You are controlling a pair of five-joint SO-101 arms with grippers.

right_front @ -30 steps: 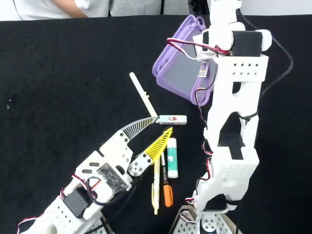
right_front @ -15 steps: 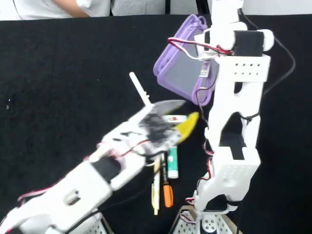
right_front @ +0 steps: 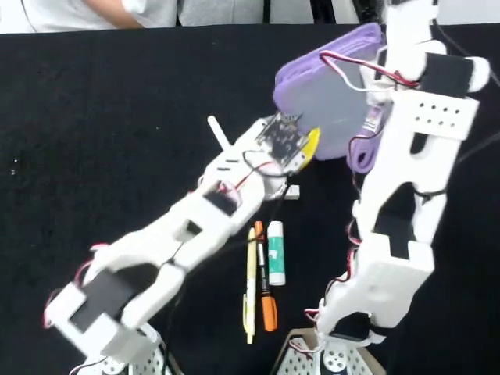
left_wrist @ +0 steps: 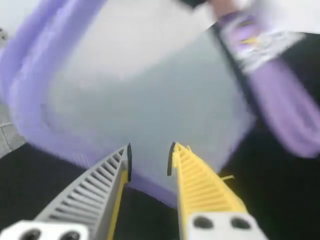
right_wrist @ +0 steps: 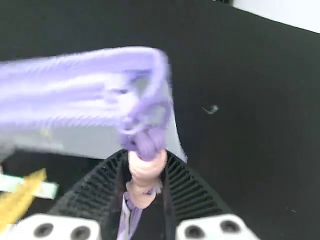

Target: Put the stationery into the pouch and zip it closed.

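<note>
The purple pouch (right_front: 332, 98) hangs off the table at the back right, and my right gripper (right_wrist: 145, 162) is shut on the pink pull and purple cord at its end. Its clear side (left_wrist: 150, 95) faces my left gripper (left_wrist: 149, 161), which stands open right at the pouch's lower edge with nothing between the grey and yellow fingers (left_wrist: 200, 187). In the high view the left gripper (right_front: 301, 148) sits against the pouch's near left side. On the table lie a yellow pen (right_front: 250, 293), an orange marker (right_front: 267, 301), a green-and-white glue stick (right_front: 276, 251), a small eraser (right_front: 292, 191) and a white stick (right_front: 216, 131).
The black tabletop (right_front: 101, 125) has free room on the left. The right arm's white links (right_front: 398, 226) stand upright at the right, beside the pens. A person's clothing shows at the far edge (right_front: 94, 12).
My left arm swung up from the pens to the pouch, with its gripper staying open. The right arm shifted the pouch to the right and tilted it.
</note>
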